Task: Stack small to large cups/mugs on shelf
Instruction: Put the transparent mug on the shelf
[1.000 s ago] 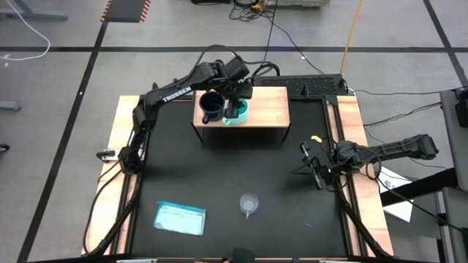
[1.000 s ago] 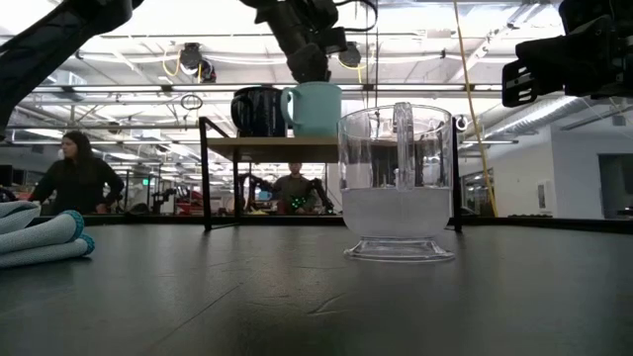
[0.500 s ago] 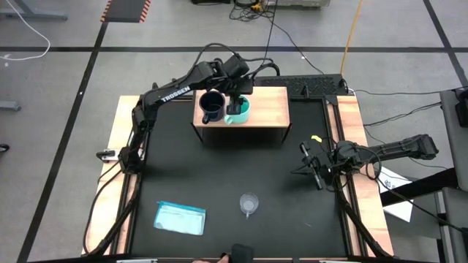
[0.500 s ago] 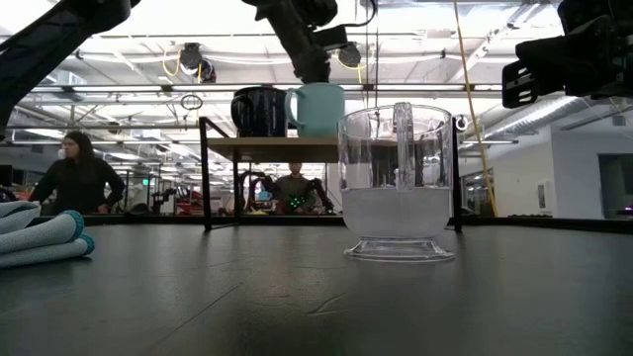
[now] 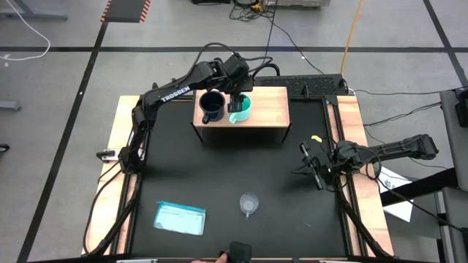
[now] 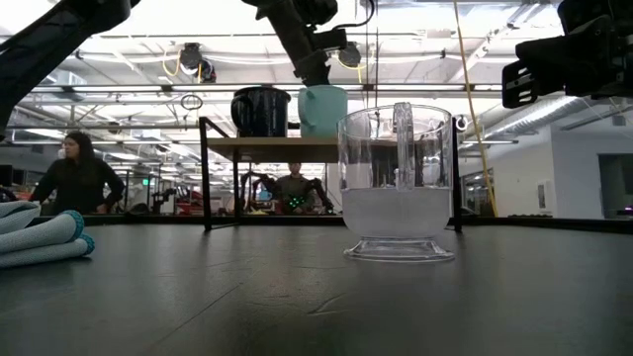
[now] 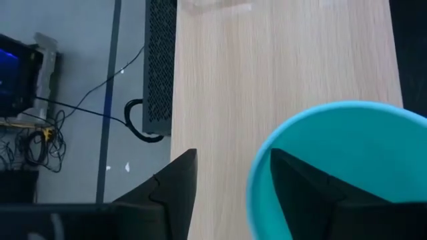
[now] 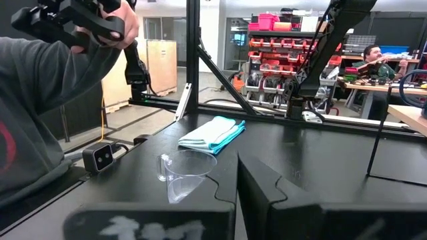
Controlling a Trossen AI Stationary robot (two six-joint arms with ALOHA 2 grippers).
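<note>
On the wooden shelf [image 5: 267,109] at the table's far side a dark mug [image 5: 210,107] and a turquoise mug [image 5: 241,109] stand upright on their bases, side by side. My left gripper [image 7: 230,160] comes down over the turquoise mug [image 7: 333,173], open. One finger [image 7: 303,190] is inside the mug and the other [image 7: 170,193] is outside its rim. A clear cup [image 5: 249,204] stands on the black table near its front edge. At the table's right side my right gripper [image 5: 313,169] waits shut, holding nothing. My left gripper straddles the turquoise mug's rim [image 7: 257,180], slanting down from above. The inner finger lies close against the inner wall, and whether it touches cannot be told. The outer finger stands clear of the wall. The mug stands upright on the shelf.
A light-blue folded packet [image 5: 180,218] lies at the table's near left. The shelf's right half [image 5: 272,102] is bare wood. A person [image 8: 40,100] stands at the table's near edge holding a device. Cables and a black box [image 5: 314,86] lie behind the shelf.
The turquoise mug has slid a little along the shelf toward the table's right, away from the dark mug. It has turned, so its handle no longer shows in the low view. My left gripper has tipped slightly and gone with it.
</note>
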